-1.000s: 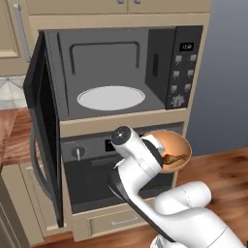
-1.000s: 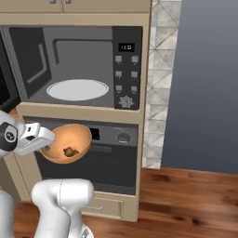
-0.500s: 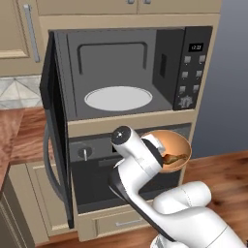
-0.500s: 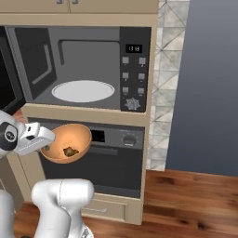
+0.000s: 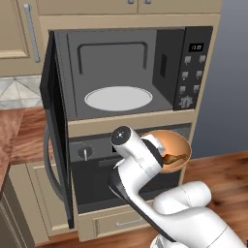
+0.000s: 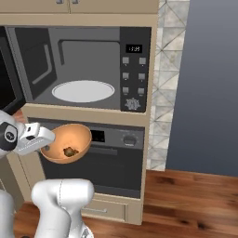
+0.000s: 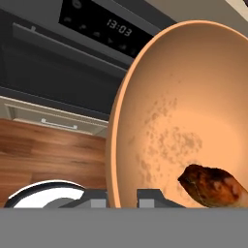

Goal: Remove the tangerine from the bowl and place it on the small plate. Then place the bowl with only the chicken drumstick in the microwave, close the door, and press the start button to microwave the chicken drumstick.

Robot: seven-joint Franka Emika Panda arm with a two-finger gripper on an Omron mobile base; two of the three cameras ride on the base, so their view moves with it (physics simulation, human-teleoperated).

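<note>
The microwave (image 5: 131,72) stands with its door (image 5: 55,126) swung wide to the left, the pale turntable disc (image 5: 118,98) bare inside. Below it is the dark oven (image 6: 116,158), above a wooden floor (image 6: 195,200). In front of the oven the gripper (image 7: 121,196) is clamped on the near rim of the bowl (image 6: 67,142), held level just below the microwave's opening. The chicken drumstick (image 7: 213,186) lies inside the bowl, just beyond the fingertips.

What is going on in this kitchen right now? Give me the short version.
The robot's hand is shut on the rim of the bowl, holding it in front of the oven, below the microwave. Only the chicken drumstick lies in the bowl. The door is swung open and the turntable inside is bare, so the bowl is not yet in.
</note>
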